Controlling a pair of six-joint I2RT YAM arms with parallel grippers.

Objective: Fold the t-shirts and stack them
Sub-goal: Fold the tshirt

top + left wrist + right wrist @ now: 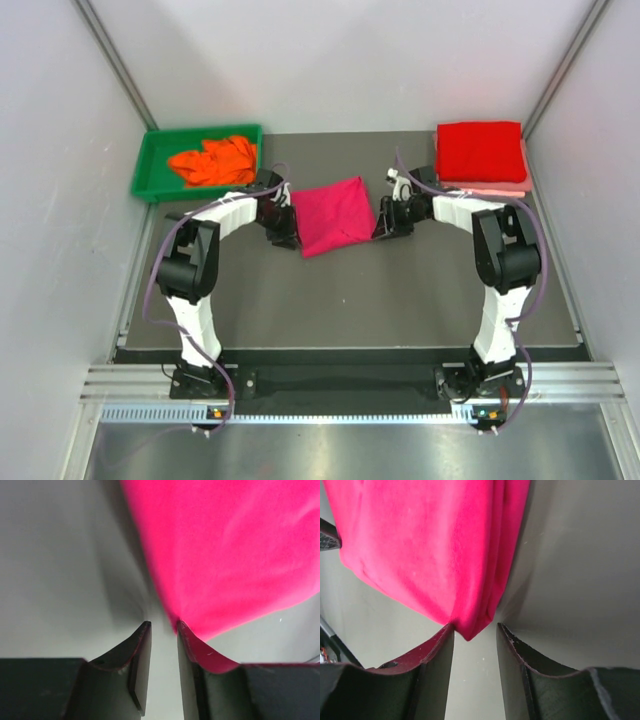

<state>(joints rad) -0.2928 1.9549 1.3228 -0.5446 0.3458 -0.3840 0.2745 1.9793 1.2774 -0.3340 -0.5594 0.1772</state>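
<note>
A folded magenta-pink t-shirt (335,215) (235,555) (430,545) lies flat mid-table, turned slightly askew. My left gripper (284,232) (162,625) sits at its left corner, open; the cloth edge touches the outside of one fingertip and nothing is in the gap. My right gripper (387,222) (475,627) is open at the right corner, where the cloth's tip just reaches between the fingertips, unpinched. A folded bright red t-shirt (480,150) rests on a pale pink one (500,187) at the back right. An orange t-shirt (212,160) lies crumpled in the tray.
The green plastic tray (150,165) stands at the back left corner of the dark mat. White walls close in on both sides and the back. The arm bases are bolted to the rail at the near edge.
</note>
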